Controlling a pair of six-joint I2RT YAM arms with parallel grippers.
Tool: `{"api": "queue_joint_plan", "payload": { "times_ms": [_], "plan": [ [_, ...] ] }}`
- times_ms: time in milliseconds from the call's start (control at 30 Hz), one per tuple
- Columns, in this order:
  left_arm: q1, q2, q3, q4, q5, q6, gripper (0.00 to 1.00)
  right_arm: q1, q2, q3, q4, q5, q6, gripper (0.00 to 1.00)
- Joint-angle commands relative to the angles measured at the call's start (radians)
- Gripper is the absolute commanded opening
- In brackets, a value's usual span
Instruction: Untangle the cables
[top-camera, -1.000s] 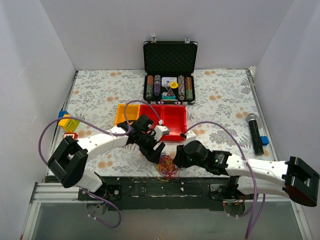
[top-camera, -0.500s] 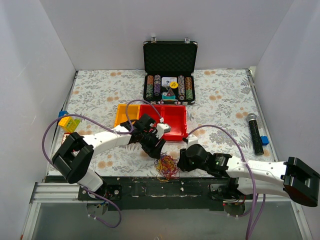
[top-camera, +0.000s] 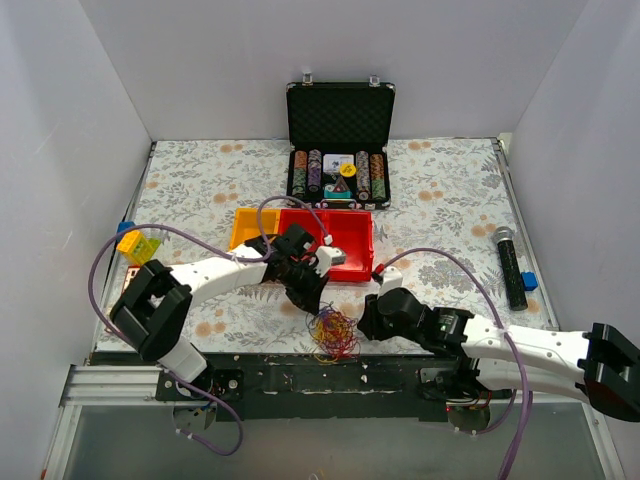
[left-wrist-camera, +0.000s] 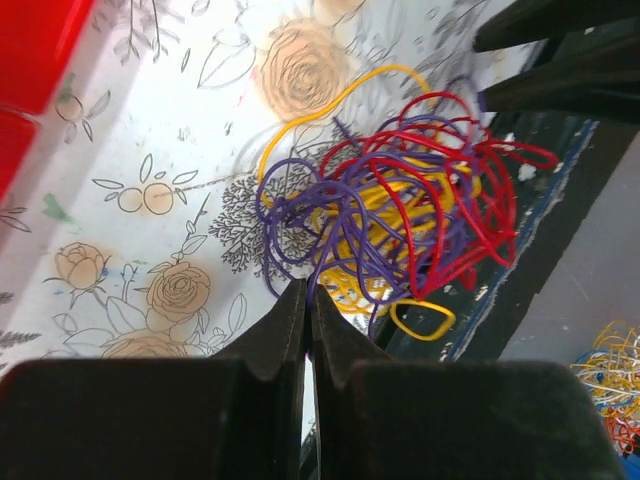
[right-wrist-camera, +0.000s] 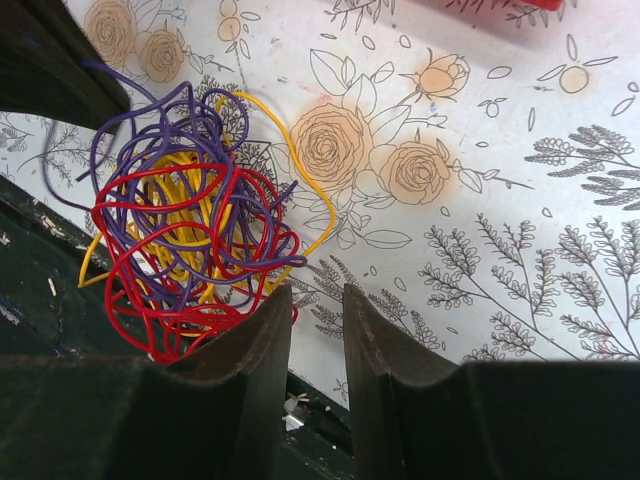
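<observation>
Red, yellow and purple cables (left-wrist-camera: 400, 200) sit bunched. The left gripper (left-wrist-camera: 308, 293) is closed, touching one edge; the right gripper (right-wrist-camera: 317, 293), jaws parted and empty, is just beside the opposite edge.

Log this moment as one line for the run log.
phase: untangling | cable tangle: one bunch, between both tools | left tool: shut at its purple loops | right tool: open beside its red loops

You have no text, number or brand here that reads clearly. The white card (top-camera: 340, 159) among the chip rows in the open black case (top-camera: 340, 112) shows some print and a triangle mark, too small to make out in the top view. Both wrist views show no lettering.
</observation>
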Motion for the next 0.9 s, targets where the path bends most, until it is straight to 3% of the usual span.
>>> {"api": "queue_joint_plan", "payload": {
  "times_ms": [0,167,267,433,533,867],
  "plan": [
    [-0.003,-0.133,0.108,-0.094,0.026,-0.002,0.00,0.006,-0.036,0.036,-0.043,0.066,-0.011,0.34],
    [-0.003,-0.185,0.157,-0.188,0.041,0.002,0.00,0.006,-0.042,0.135,-0.090,0.118,-0.074,0.39],
    [-0.003,-0.204,0.178,-0.231,0.034,0.025,0.00,0.006,-0.053,0.206,-0.102,0.129,-0.137,0.69],
    [-0.003,-0.247,0.208,-0.280,0.041,0.056,0.00,0.018,-0.136,0.209,0.073,0.138,-0.267,0.86],
    [-0.003,-0.294,0.214,-0.277,0.044,0.078,0.00,0.037,-0.136,0.177,0.230,0.098,-0.352,0.88],
    [-0.003,-0.319,0.277,-0.323,0.043,0.085,0.00,0.124,0.062,0.157,0.463,0.145,-0.450,0.84]
  ]
}}
